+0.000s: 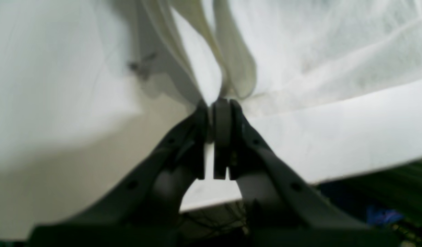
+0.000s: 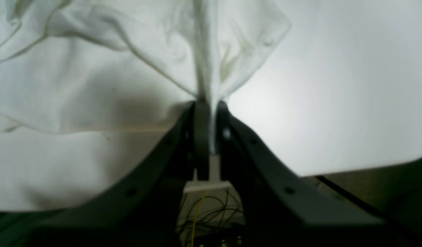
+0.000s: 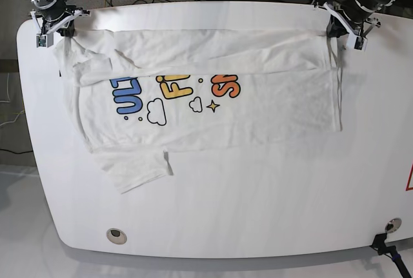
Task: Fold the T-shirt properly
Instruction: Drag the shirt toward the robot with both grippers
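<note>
Grippers both clamped on T-shirt [image 3: 213, 107] fabric: left gripper [image 3: 344, 28] at 1 o'clock corner, right gripper [image 3: 55, 25] at 11. Shirt lay spread on counter [image 3: 258, 200], top edge folded over the print. Soft, light, limp cotton; I judged corner pinches best.

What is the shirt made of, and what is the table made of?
The T-shirt looks like soft, thin cloth, probably cotton: it wrinkles, drapes and bunches where the left gripper and right gripper pinch it. The table looks hard and smooth, maybe painted or laminated board; its white top stays flat with a faint sheen.
</note>
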Robot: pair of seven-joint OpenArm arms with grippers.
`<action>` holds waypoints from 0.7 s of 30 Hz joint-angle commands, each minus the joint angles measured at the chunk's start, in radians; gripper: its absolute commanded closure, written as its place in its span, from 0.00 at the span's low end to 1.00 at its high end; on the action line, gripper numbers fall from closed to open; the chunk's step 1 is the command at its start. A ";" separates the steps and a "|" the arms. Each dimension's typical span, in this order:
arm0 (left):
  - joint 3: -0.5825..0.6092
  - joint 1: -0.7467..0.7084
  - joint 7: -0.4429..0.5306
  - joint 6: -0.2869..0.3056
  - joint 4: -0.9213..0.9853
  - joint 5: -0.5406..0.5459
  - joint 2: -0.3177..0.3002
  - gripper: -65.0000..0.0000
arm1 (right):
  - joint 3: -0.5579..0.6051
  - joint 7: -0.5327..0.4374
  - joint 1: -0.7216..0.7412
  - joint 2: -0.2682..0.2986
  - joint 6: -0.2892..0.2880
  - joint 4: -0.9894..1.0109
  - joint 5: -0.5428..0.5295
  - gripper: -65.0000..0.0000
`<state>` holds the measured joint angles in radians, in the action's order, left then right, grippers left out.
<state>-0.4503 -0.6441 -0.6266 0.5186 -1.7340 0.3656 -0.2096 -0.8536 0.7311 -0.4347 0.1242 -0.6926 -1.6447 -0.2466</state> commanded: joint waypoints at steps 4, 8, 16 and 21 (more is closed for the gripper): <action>-0.055 -0.056 -0.108 -0.018 0.012 -0.079 -0.023 1.00 | -0.002 0.060 -0.048 0.001 -0.006 -0.001 0.039 1.00; -0.110 -0.066 -0.114 -0.018 0.012 -0.079 -0.026 1.00 | -0.002 0.060 -0.068 0.002 -0.006 -0.002 0.039 1.00; -0.114 -0.067 -0.114 -0.018 0.012 -0.079 -0.063 1.00 | -0.002 0.060 -0.089 -0.002 -0.006 -0.002 0.034 1.00; -0.068 -0.064 -0.114 -0.018 0.012 -0.076 -0.060 1.00 | 0.058 0.060 -0.088 -0.002 -0.006 -0.002 0.034 1.00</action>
<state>-0.5327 -0.6956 -0.6838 0.5129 -1.7313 0.3367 -0.2703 -0.8204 0.7101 -0.5137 0.1280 -0.6987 -1.6588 -0.2672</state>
